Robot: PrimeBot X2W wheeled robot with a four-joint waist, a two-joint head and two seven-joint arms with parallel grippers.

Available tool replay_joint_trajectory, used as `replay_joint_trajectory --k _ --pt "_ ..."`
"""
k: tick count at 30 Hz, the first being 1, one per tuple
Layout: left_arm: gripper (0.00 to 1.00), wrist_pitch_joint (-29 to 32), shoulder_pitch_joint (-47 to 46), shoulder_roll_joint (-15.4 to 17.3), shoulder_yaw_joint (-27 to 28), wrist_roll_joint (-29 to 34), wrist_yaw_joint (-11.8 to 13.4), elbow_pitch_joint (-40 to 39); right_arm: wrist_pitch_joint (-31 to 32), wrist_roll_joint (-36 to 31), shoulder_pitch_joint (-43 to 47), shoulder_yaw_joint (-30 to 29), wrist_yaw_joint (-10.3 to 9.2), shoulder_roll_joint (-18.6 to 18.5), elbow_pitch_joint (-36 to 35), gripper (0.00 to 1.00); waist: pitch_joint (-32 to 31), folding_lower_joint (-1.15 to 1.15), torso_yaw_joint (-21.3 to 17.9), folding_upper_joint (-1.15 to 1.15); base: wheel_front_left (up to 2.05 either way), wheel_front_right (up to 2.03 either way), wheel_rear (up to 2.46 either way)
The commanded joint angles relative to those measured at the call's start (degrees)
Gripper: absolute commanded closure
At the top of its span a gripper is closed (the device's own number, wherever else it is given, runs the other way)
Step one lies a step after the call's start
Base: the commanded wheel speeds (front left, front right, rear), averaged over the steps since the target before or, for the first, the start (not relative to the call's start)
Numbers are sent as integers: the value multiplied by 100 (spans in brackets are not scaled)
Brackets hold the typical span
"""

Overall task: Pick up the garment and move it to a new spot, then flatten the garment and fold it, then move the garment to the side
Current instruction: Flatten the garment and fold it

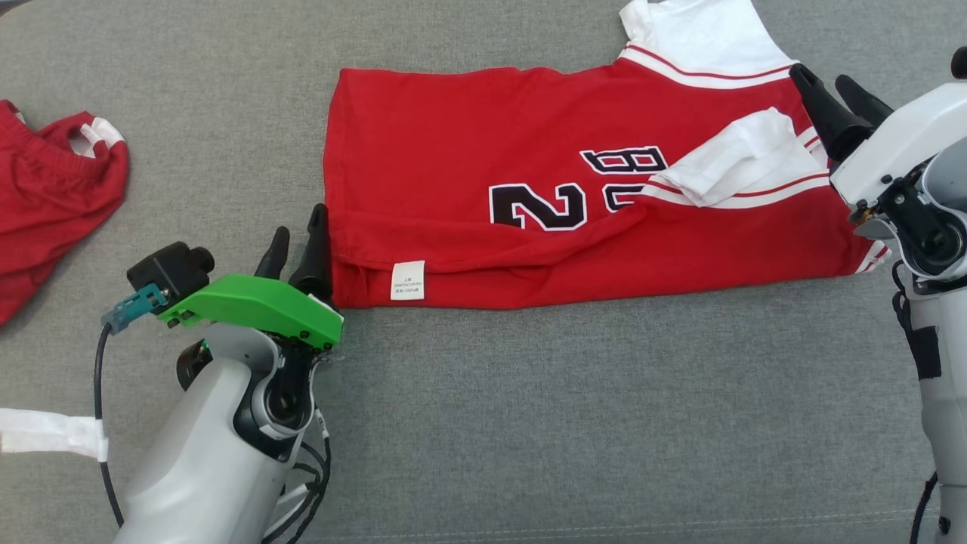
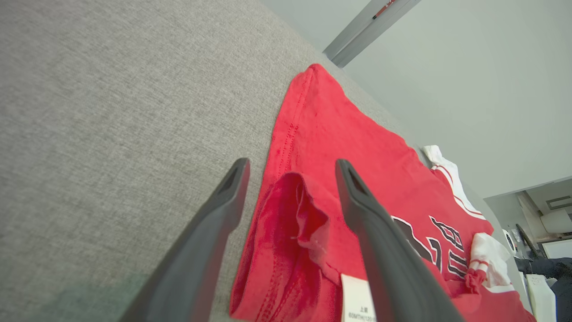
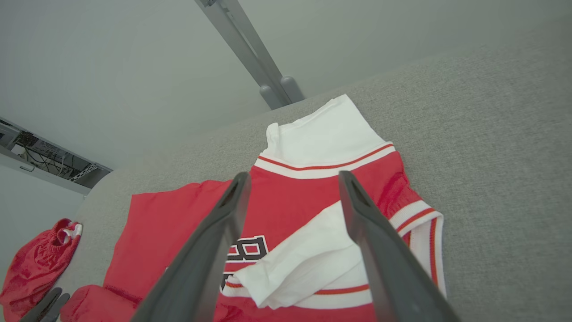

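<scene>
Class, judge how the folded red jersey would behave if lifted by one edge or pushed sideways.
Lifted, the red jersey would probably sag and unfold: its thin layers rumple at the hem. Pushed, it would likely bunch rather than slide, as the grey surface looks textured. Its loose white sleeve suggests little weight.

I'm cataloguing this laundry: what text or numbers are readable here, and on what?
"2": black numeral on the red jersey.
Black characters beside it: partly hidden under the white sleeve, cannot be read surely.
White care label at the jersey's hem: print too small to read.
</scene>
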Motion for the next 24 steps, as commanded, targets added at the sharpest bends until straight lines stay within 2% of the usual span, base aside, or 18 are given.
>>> replay_joint_trajectory --k 1,5,11,15,19,24 --pt "0 -99 63 92 4 120 -4 20 -88 -31 128 34 3 -89 -7 0 -58 0 7 0 0 0 0" --pt "0 -305 274 276 -144 433 107 12 -194 -185 446 79 3 -273 -129 0 -204 0 -9 0 0 0 0" --pt "0 -336 658 634 -615 1049 350 -200 176 -694 1202 -266 3 -354 -452 0 -400 0 -101 0 0 0 0" --pt "0 -192 815 771 -1041 1486 564 -390 467 -1176 1689 -597 3 -180 -809 0 -452 0 -155 0 0 0 0" --pt "0 -104 800 722 -1311 1729 716 -492 457 -1542 1974 -775 3 49 -1139 0 -447 0 -209 0 0 0 0" --pt "0 -28 528 640 -1630 2161 964 -344 354 -2036 2114 -840 3 318 -1210 0 -410 0 -265 0 0 0 0"
